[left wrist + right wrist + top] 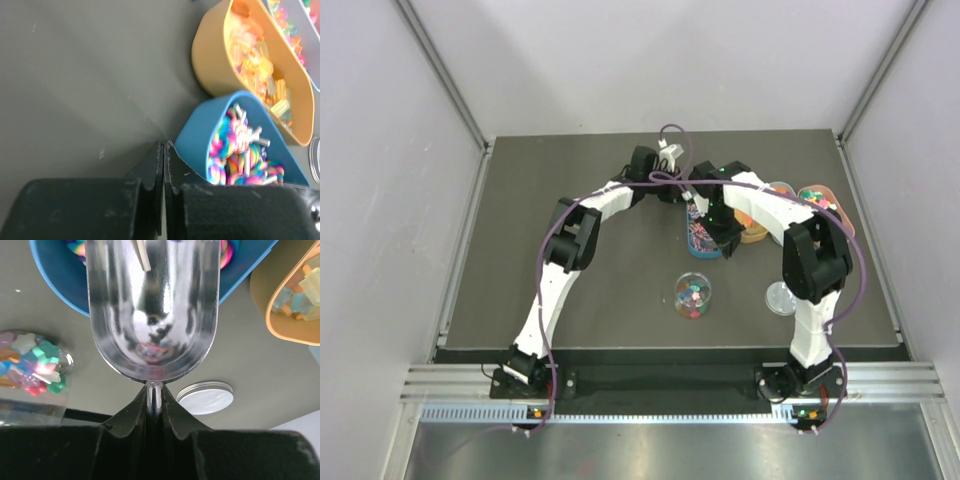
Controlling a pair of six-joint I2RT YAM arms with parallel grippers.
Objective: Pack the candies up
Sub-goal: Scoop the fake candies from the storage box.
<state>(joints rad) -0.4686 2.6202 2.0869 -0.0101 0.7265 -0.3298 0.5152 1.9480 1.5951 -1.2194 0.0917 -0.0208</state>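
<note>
Right gripper (154, 392) jaws pinch metal scoop (152, 315) handle, bowl holding a candy stick at blue tray (55, 290); left gripper (164, 150) pressed together, moving; next: dig into candies (237, 145).

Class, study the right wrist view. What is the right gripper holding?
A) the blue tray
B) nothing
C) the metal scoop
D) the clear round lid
C: the right gripper is closed on the handle of the metal scoop, whose bowl reaches over the blue tray.

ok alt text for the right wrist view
The right arm's jaws grip a metal scoop by its handle, its bowl reaching over a blue tray. A clear jar of candies sits left, a round lid right, an orange tray upper right.
</note>
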